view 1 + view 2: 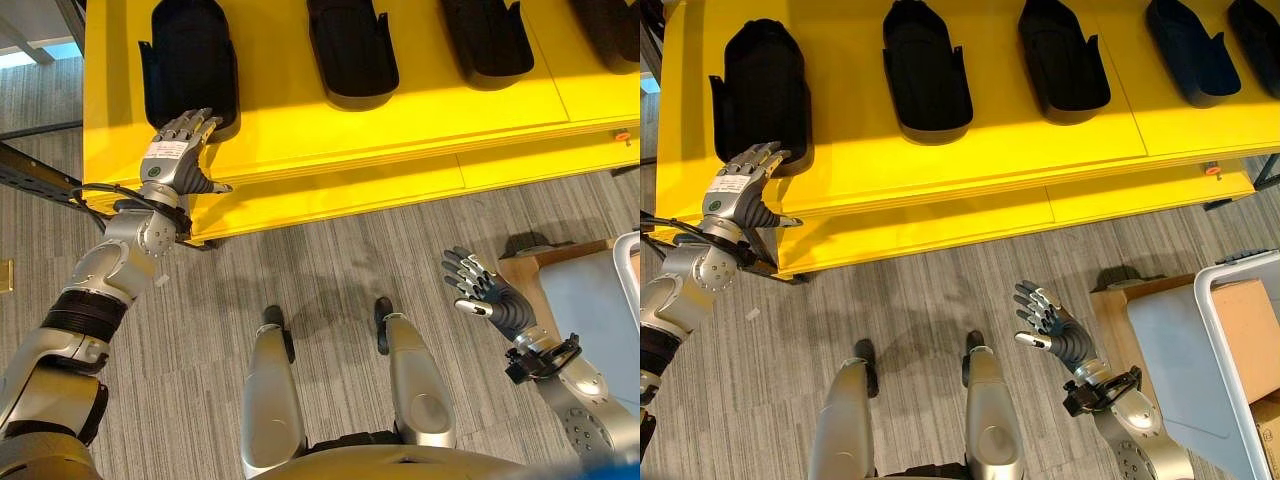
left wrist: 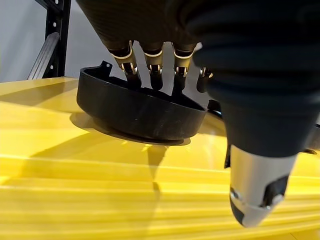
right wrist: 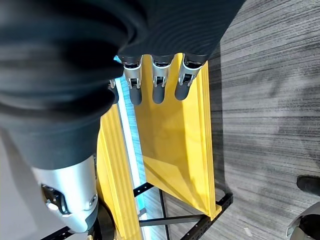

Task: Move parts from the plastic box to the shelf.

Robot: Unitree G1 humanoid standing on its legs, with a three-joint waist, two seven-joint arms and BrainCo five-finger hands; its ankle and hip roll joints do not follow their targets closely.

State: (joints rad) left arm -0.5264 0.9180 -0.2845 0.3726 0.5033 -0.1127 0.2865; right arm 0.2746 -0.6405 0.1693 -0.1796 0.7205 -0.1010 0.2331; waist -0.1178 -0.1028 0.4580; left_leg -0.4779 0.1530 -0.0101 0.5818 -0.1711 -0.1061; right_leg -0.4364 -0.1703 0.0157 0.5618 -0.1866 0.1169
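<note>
Several black moulded parts lie in a row on the yellow shelf (image 1: 400, 120). The leftmost black part (image 1: 190, 60) sits near the shelf's left end, and my left hand (image 1: 178, 150) is open with its straight fingertips (image 2: 155, 80) resting on that part's near rim. In the left wrist view the same part (image 2: 140, 112) lies flat on the yellow top. My right hand (image 1: 490, 295) hangs open over the carpet at the lower right, holding nothing. The plastic box (image 1: 1240, 350) shows at the right edge, its white rim in sight.
More black parts (image 1: 925, 75) (image 1: 1062, 60) lie further right on the shelf. A lower yellow shelf level (image 1: 330, 195) juts out beneath the top one. A brown cardboard piece (image 1: 1240, 325) lies in the box. Grey carpet (image 1: 330, 270) lies between shelf and box.
</note>
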